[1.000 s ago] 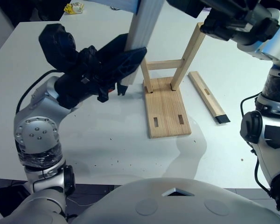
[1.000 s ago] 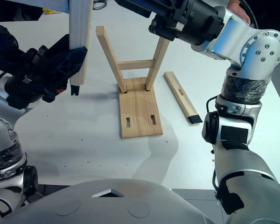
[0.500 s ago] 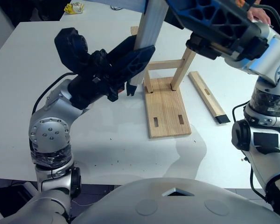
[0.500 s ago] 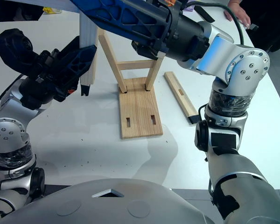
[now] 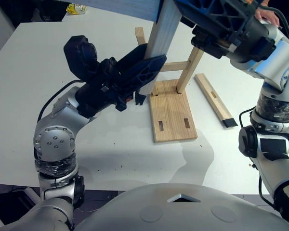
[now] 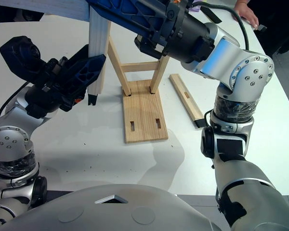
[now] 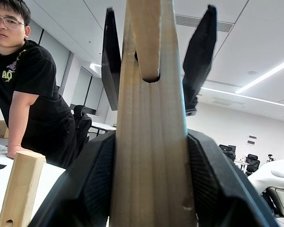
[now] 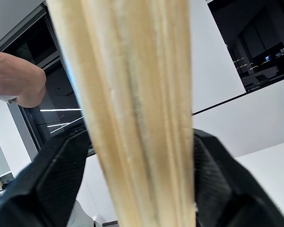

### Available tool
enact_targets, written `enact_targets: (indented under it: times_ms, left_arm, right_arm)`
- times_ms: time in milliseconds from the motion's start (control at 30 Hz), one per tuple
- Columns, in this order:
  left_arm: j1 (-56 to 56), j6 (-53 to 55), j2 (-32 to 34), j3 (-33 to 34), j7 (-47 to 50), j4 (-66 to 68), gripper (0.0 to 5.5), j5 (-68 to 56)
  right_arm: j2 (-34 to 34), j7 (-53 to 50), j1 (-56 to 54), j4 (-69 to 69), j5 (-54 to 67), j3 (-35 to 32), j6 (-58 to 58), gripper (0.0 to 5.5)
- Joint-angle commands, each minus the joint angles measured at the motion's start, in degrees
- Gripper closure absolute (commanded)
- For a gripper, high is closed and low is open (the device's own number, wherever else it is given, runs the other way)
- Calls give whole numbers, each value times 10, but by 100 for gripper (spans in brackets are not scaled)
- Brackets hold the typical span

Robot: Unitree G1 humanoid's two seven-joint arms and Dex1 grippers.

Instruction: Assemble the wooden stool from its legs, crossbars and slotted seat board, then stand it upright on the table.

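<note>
Currently the flat slotted wooden seat board (image 5: 171, 113) lies on the white counter (image 5: 106, 144). One pair of pale upright legs with crossbar (image 5: 171, 66) is seated in its far slots, and the two near slots are vacant. The left gripper (image 5: 147, 72) has its jaws clamped on another pale wooden leg (image 5: 161, 43), raised just left of the board. The right gripper (image 5: 197, 14) has its jaws clamped on a long wooden bar (image 8: 132, 113) overhead. A loose slotted wooden bar (image 5: 213, 98) lies to the right of the board. Outstanding, in my judgement: the second leg pair, then uprighting. Open counter lies to the left and on the near side.

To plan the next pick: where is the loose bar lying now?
In the left eye view the loose bar lies flat on the table on the robot's right, beside the seat board, apart from it.
</note>
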Motion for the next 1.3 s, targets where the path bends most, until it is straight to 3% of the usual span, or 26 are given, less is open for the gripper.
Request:
enact_targets:
  times_ms: [33, 133, 667, 1300]
  left_arm:
    - [7, -3, 6, 0, 3, -9, 347, -1]
    - [7, -2, 13, -1, -4, -9, 347, 8]
    - [-17, -19, 43, 19, -37, 44, 347, 69]
    - [-36, 18, 117, 44, -91, 73, 347, 53]
  right_arm:
    - [-3, 4, -1, -1, 14, 4, -3, 291]
    - [-5, 6, 1, -4, 18, 5, -3, 320]
    - [-17, -30, 28, -31, 62, -4, -28, 320]
    - [-101, 54, 48, -21, 43, -18, 18, 320]
